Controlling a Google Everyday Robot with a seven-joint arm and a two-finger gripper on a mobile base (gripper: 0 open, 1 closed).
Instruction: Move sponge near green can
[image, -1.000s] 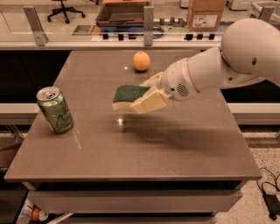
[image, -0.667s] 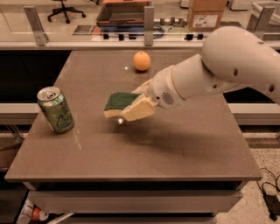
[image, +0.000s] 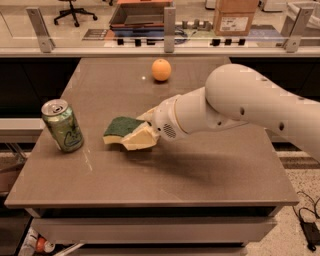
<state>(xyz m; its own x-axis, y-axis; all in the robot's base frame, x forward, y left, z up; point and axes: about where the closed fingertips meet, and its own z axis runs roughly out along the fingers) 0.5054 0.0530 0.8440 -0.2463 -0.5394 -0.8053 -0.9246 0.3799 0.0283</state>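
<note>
The sponge, dark green on top over pale yellow foam, is held low over the table, a short way right of the green can. The green can stands upright near the table's left edge, with a silver top and pale markings. My gripper reaches in from the right on a white arm and is shut on the sponge, its cream fingers clamping the sponge's right side. I cannot tell whether the sponge touches the tabletop.
An orange sits at the far middle of the brown table. A glass-railed counter with a cardboard box lies behind the table. Table edges are close on the left and front.
My gripper has carried the sponge left and down, from mid-table height toward the tabletop, closer to the green can. The can and orange have not moved.
</note>
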